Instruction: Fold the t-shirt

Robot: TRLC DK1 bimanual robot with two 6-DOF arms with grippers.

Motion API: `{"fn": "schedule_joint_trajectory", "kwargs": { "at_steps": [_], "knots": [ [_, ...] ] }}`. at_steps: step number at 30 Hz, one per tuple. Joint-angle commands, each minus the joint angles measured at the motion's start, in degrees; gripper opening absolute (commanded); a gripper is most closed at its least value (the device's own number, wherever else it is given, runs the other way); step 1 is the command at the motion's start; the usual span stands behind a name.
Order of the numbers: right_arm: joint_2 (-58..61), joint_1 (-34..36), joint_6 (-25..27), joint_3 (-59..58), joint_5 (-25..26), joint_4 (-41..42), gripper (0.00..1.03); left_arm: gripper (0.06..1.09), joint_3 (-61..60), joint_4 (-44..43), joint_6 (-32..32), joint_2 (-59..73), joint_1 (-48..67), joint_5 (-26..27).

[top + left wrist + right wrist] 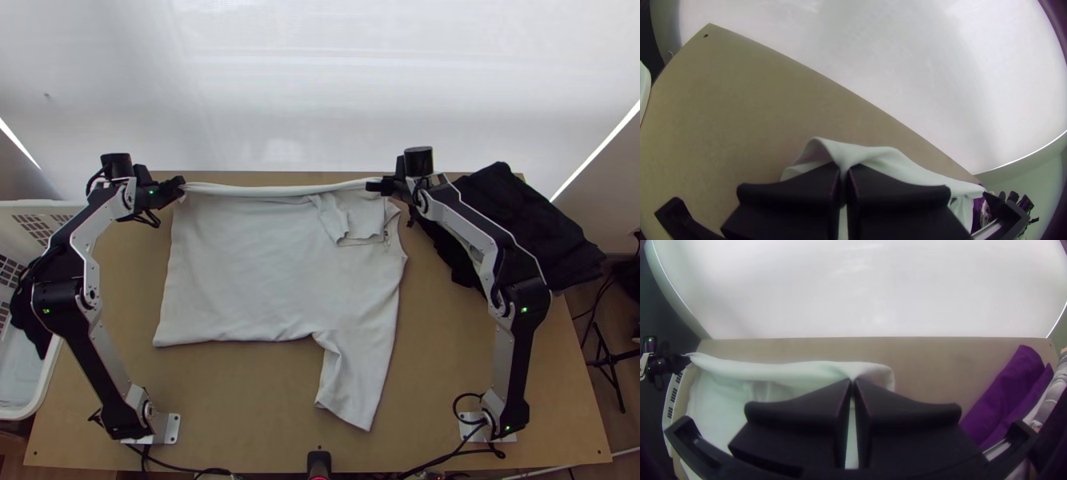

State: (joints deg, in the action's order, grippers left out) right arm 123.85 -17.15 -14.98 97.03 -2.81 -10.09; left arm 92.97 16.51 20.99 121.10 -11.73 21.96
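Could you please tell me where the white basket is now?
In the top view, the white basket is at the left edge, beside the table and left arm.

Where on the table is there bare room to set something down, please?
Bare wood lies between the shirt and the near edge, and between the sleeve and right arm. Crowded: the far side, where both end effectors grip the shirt, with dark clothes at right.

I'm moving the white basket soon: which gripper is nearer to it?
Left. The left gripper pinches the shirt at its end towards the basket; the right gripper at the end by the dark clothes.
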Motion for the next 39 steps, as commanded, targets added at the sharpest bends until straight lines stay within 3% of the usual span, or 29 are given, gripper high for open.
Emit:
{"fn": "schedule_joint_trajectory", "kwargs": {
  "at_steps": [1, 22, 24, 26, 29, 31, 34, 36, 39],
  "knots": [
    [-0.5, -0.3, 0.1, -2.6, 0.1, 0.5, 0.03, 0.09, -2.2, 0.2, -2.0, -1.3, -0.1, 0.0],
    [-13.4, 0.8, 1.4, -20.9, 0.2, 0.5, 0.03, 0.09, -17.4, 4.9, -11.5, -14.1, -3.2, 2.0],
    [-14.3, 0.4, 1.2, -21.6, 0.2, 0.5, 0.16, 0.09, -18.5, 4.9, -11.8, -15.2, -2.8, 2.0],
    [-15.2, 0.2, 1.3, -22.3, 0.2, 0.4, 0.23, 0.19, -19.6, 4.7, -11.8, -16.2, -2.2, 2.0],
    [-17.1, -0.3, 0.7, -23.7, 0.2, 0.4, 0.27, 0.54, -21.3, 4.2, -12.2, -17.6, -1.5, 2.0],
    [-18.4, -1.1, 0.8, -24.4, 0.2, 0.3, 0.40, 0.71, -22.3, 4.4, -13.2, -17.8, -1.0, 2.0],
    [-21.2, -2.1, 0.5, -25.2, 0.2, -3.5, 0.57, 0.85, -23.3, 4.6, -13.9, -18.9, -0.9, 2.7],
    [-24.2, -3.1, -0.7, -25.8, 0.1, -8.0, 0.72, 0.99, -23.5, 4.7, -14.4, -19.9, -0.9, 2.7],
    [-29.4, -5.9, -1.5, -26.8, 0.0, -19.3, 0.89, 1.02, -23.5, 6.3, -14.4, -21.3, -1.5, 3.0]
  ]
}}
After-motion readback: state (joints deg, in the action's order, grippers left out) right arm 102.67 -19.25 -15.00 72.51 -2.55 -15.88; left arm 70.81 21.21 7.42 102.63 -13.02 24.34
